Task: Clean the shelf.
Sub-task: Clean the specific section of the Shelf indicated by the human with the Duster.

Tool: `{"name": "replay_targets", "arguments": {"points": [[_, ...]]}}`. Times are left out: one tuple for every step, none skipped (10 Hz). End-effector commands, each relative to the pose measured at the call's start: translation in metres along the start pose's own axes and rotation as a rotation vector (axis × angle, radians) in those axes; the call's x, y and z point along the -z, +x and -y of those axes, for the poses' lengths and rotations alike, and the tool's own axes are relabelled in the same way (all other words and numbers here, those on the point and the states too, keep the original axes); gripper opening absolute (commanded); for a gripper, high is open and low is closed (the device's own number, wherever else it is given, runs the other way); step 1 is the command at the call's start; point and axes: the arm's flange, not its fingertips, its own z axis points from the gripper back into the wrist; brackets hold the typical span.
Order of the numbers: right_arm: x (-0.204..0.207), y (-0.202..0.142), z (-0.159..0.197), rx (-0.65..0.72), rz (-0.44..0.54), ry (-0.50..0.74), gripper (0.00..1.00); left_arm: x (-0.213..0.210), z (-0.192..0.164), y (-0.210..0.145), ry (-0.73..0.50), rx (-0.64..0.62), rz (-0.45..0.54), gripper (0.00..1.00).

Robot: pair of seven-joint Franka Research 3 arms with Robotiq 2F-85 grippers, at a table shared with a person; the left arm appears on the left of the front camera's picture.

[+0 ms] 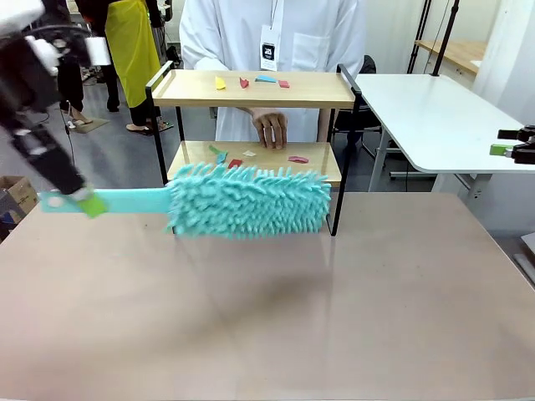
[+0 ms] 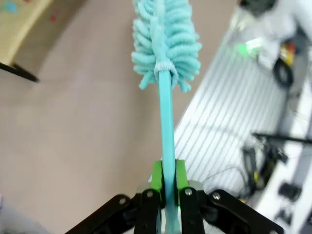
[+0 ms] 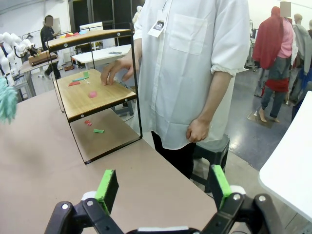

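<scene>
While left tool (image 1: 88,203) clamps duster (image 1: 251,200) — shelf (image 1: 322,88) just behind | right tool (image 3: 163,180) apart

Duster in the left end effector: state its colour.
The duster is turquoise, head and handle alike; the front view shows it best.

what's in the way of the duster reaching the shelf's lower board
The person's hand is at the middle of the lower board, just beyond the duster. Nothing else visible blocks the open front of the shelf.
</scene>
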Motion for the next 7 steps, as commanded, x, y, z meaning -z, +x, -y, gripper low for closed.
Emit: {"name": "replay_targets", "arguments": {"points": [[0.0013,0.0036,-0.0011,-0.001,-0.012,0.000,1.00,0.0265,0.0200,0.0024,0.075,-0.068,0.145,0.13],[0.0013,0.0036,-0.0011,-0.001,-0.012,0.000,1.00,0.0302,0.0168,0.0071,0.021,-0.044,0.133,0.13],[0.0013,0.0036,-0.0011,-0.001,-0.012,0.000,1.00,0.0279,0.0160,0.0109,-0.006,0.004,0.012,0.13],[0.0013,0.0036,-0.0011,-0.001,-0.012,0.000,1.00,0.0208,0.0190,0.0087,0.043,-0.073,0.110,0.13],[0.0013,0.0036,-0.0011,-0.001,-0.012,0.000,1.00,0.0208,0.0190,0.0087,0.043,-0.073,0.110,0.13],[0.0013,0.0036,-0.0011,-0.001,-0.012,0.000,1.00,0.0208,0.0190,0.0087,0.043,-0.073,0.110,0.13],[0.0013,0.0036,-0.0011,-0.001,-0.012,0.000,1.00,0.0294,0.0214,0.0117,0.026,-0.053,0.088,0.13]]}}
